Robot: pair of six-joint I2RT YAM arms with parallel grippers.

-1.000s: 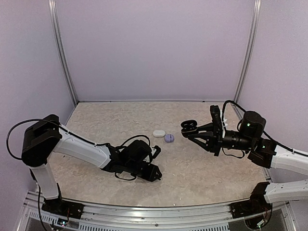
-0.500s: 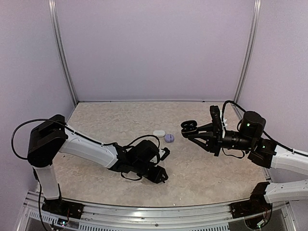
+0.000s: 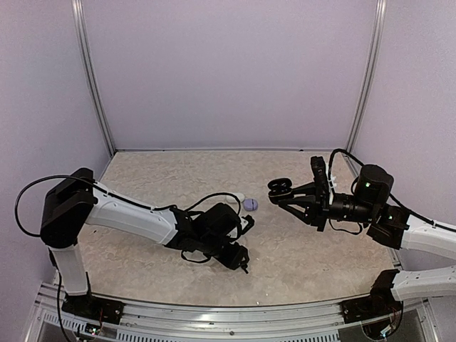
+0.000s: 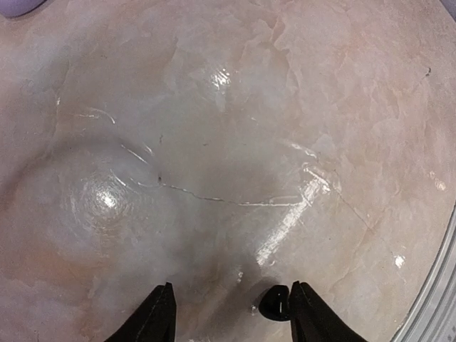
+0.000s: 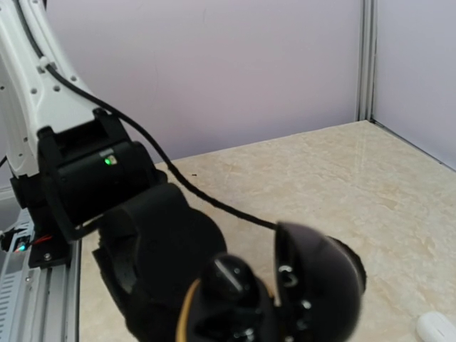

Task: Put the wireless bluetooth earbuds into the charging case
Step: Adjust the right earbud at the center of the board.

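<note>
Near the table's (image 3: 164,171) front edge: left gripper (image 4: 231,299) low over the surface, jaws apart, gripping nothing. One black earbud (image 4: 273,303) lies between them, against one finger. Right gripper (image 3: 286,192) is clamped on the open black charging case (image 3: 279,186), held aloft. Lavender case (image 3: 249,204) sits mid-table. No bud visibly seated. Pick-up and insertion look outstanding.

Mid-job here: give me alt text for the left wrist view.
A small black earbud sits between the fingertips of the open left gripper, close against one of them, on or just above the marble table. Bare tabletop fills the rest, with a lavender object at top left.
</note>
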